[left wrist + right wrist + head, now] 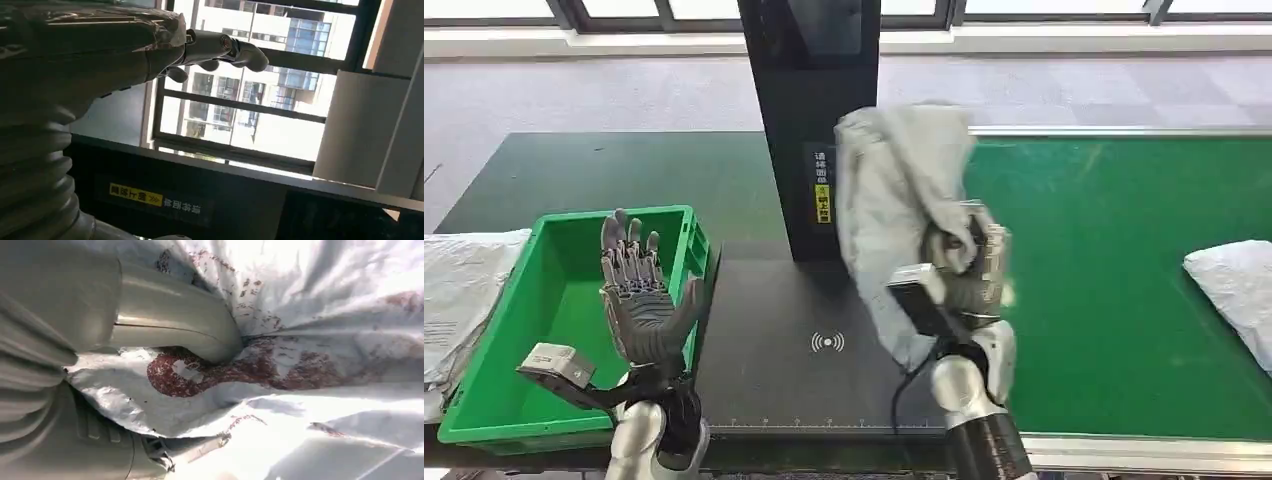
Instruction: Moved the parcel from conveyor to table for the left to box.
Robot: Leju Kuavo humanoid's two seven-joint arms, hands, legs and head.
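Head view: we see the right hand [959, 270] gripping the grey parcel [894, 190] above the black desk [774, 370], probably clear of it; at nine o'clock, left hand [639, 300] fingers [629, 245] spread over the green box [514, 390].

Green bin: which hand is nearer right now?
Left. The left hand hovers open over the green bin; the right hand is off to the side over the black table, holding the parcel.

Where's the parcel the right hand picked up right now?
In the head view the grey parcel is gripped by the right hand, held up over the dark table, right of the green bin.
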